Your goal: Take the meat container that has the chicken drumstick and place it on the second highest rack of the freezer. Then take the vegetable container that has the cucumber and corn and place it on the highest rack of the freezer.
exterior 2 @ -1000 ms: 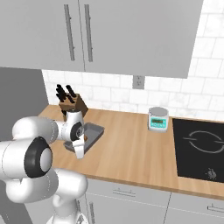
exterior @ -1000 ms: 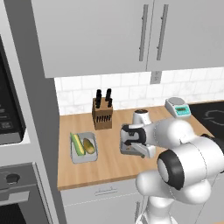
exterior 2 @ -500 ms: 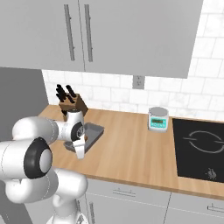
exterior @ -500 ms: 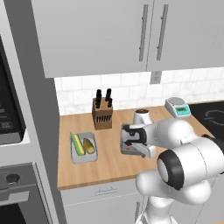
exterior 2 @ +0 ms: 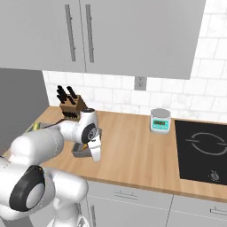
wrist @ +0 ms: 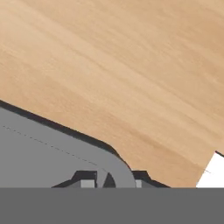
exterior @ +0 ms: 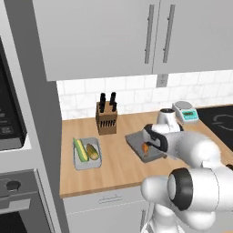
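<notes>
The gripper (wrist: pixel 109 181) sits low over the rim of the meat container (exterior: pixel 136 142), its fingertips (wrist: pixel 87 183) straddling the grey wall of that tray; the fingers look closed onto the rim, gripping the container. In the left base view a bit of orange chicken drumstick (exterior: pixel 144 148) shows inside the tray, just under the hand. The tray rests near the middle of the counter's front half, partly hidden by the arm.

There are two containers. The second, the vegetable container (exterior: pixel 77 161), lies well apart to the left, near the counter's end, and holds one cucumber (exterior: pixel 81 149) and one corn cob (exterior: pixel 92 151) side by side.

One knife block (exterior: pixel 106 120) stands by the back wall with dark handles sticking up. One small kitchen scale (exterior 2: pixel 160 120) sits farther right, beside one black cooktop (exterior 2: pixel 203 150).

The wooden counter (exterior 2: pixel 128 150) runs beneath two grey upper cabinets (exterior 2: pixel 111 31) with long bar handles, against a white tile backsplash (exterior 2: pixel 208 93) with one outlet (exterior 2: pixel 140 82). At the far left, a wall oven (exterior: pixel 11 200) stands.
</notes>
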